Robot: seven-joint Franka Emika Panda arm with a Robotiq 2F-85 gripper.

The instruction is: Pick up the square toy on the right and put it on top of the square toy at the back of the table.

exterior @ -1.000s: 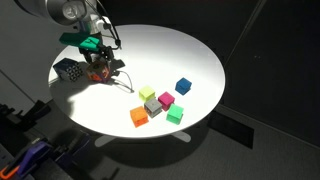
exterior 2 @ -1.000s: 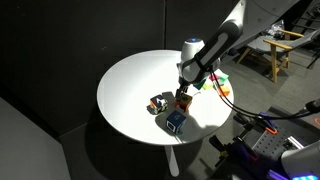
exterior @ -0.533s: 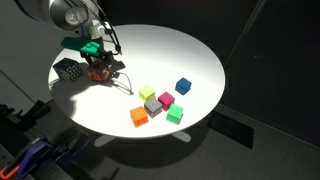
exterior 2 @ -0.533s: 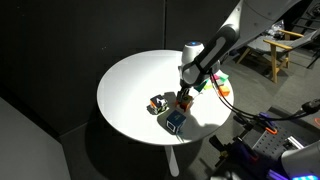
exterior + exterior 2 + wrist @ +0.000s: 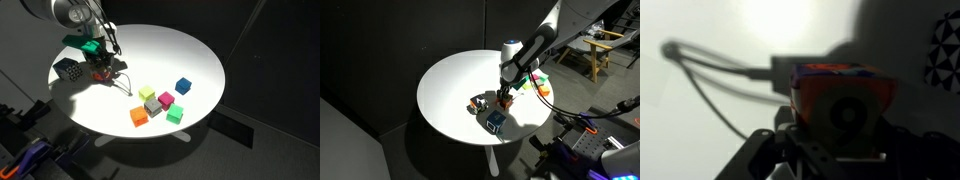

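Arm (image 5: 535, 45) reaching down over table (image 5: 180, 45), end effector (image 5: 99, 68) clamped on orange cube (image 5: 840, 100), near patterned cube (image 5: 68, 70).

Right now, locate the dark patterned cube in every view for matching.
Exterior view: dark patterned cube far left, beside the gripper.
Exterior view: cube lower centre, just below the gripper.
Wrist view: cube at the upper right edge.
Shared landmark: the orange toy in the gripper.
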